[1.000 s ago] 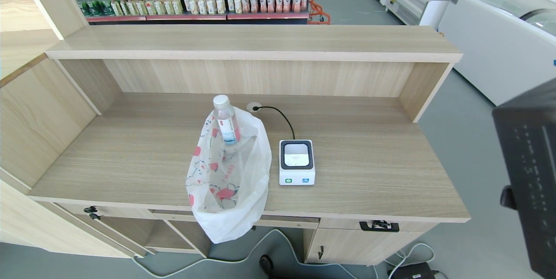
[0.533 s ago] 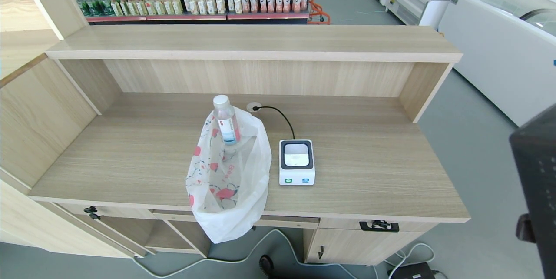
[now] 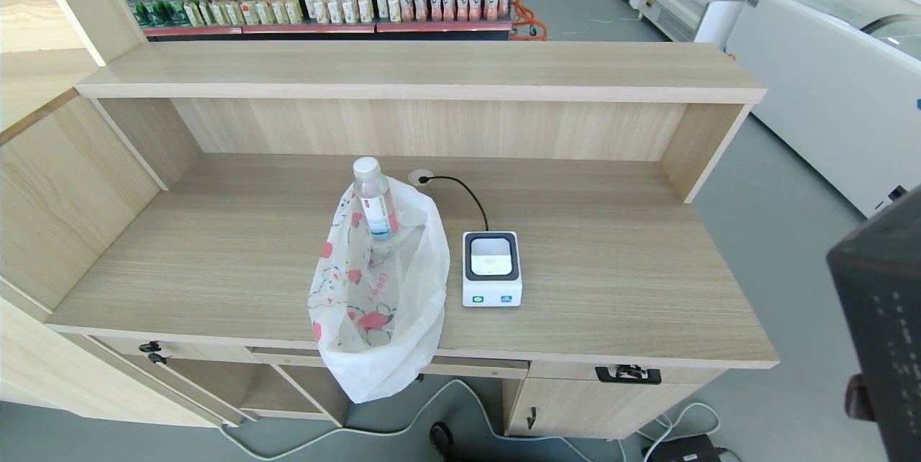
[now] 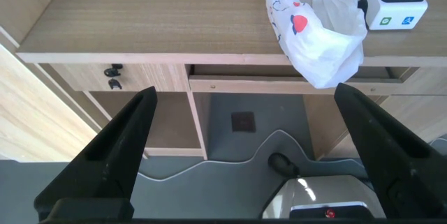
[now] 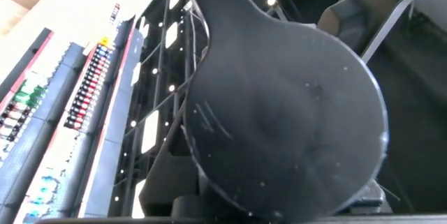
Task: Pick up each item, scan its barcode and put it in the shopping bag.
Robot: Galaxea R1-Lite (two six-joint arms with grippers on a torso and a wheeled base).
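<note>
Left hand [image 4: 246,93] spread wide, facing counter [image 4: 140,21] edge.

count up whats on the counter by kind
bottle: 1
shopping bag: 1
scanner: 1
total: 3

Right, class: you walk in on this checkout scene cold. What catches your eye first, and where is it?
A white plastic shopping bag with red cartoon print lies on the pale wooden counter, drooping over its front edge. A clear bottle with a white cap stands upright in the bag's mouth, and a white box-shaped scanner with a dark window sits beside the bag on the robot's right.
</note>
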